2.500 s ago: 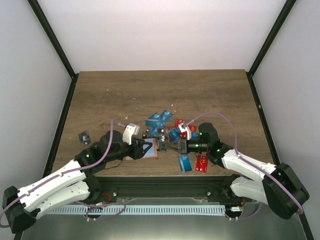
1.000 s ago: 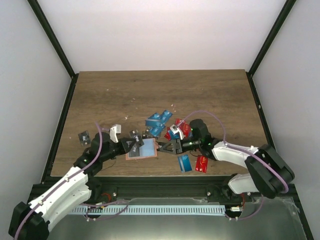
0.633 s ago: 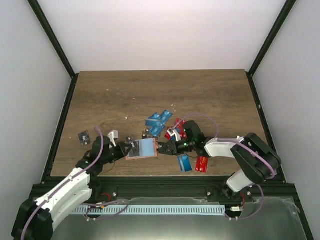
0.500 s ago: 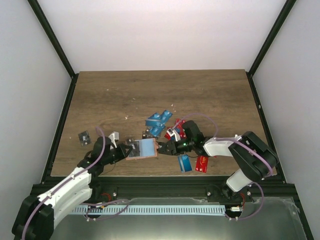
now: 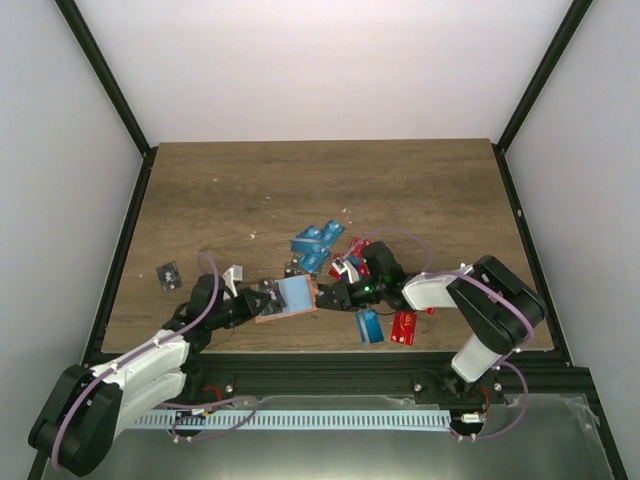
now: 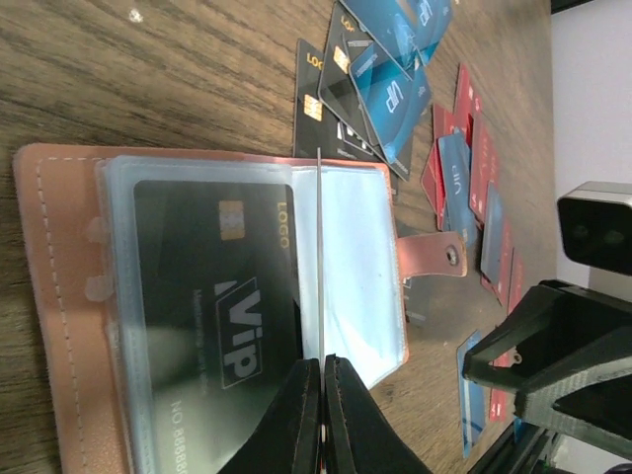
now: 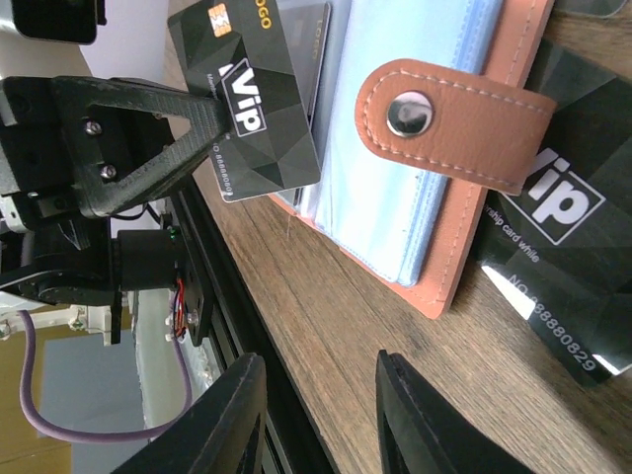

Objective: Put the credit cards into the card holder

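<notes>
The card holder (image 5: 293,296) lies open near the table's front edge, tan-orange leather (image 6: 49,296) with clear sleeves and a snap strap (image 7: 444,109). A black credit card (image 6: 222,296) marked VIP sits in one sleeve. My left gripper (image 6: 322,367) is shut on another black VIP card that stands edge-on; it reaches in from the holder's left (image 5: 265,298). My right gripper (image 7: 318,370) is open over bare wood just right of the holder (image 5: 331,298), with nothing between its fingers. Another black card (image 7: 563,247) lies partly under the holder's right edge.
Loose cards lie around: blue ones (image 5: 318,240) behind the holder, red ones (image 5: 405,328) and a blue one (image 5: 370,326) under the right arm, and a black one (image 5: 168,274) alone at the left. The table's front rail (image 7: 197,326) runs close below the right fingers.
Both arms have sunk lower and folded back toward the near edge. The left gripper closed at the holder and now holds a black card. The right jaws opened a little.
</notes>
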Controlling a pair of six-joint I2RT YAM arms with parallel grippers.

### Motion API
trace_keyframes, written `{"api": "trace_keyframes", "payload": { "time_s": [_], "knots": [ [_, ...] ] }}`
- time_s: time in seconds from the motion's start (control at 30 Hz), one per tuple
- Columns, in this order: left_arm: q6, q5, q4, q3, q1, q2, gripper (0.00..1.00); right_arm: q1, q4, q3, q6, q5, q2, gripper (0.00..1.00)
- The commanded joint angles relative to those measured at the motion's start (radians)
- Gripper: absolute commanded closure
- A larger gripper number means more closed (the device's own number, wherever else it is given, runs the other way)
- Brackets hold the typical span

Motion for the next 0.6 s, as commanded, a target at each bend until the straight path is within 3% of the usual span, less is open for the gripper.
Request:
{"api": "trace_keyframes", "payload": {
  "time_s": [0.0,0.3,0.57],
  "knots": [
    [-0.010,0.021,0.038,-0.009,0.006,-0.031,0.96,0.008,0.019,0.035,-0.004,0.010,0.025,0.68],
    [-0.028,-0.017,-0.071,0.009,0.006,-0.132,0.96,0.008,0.001,0.060,-0.016,0.079,0.093,0.69],
    [-0.050,0.017,0.062,-0.031,0.006,-0.020,0.96,0.008,0.005,0.070,-0.015,0.096,0.122,0.70]
  ]
}}
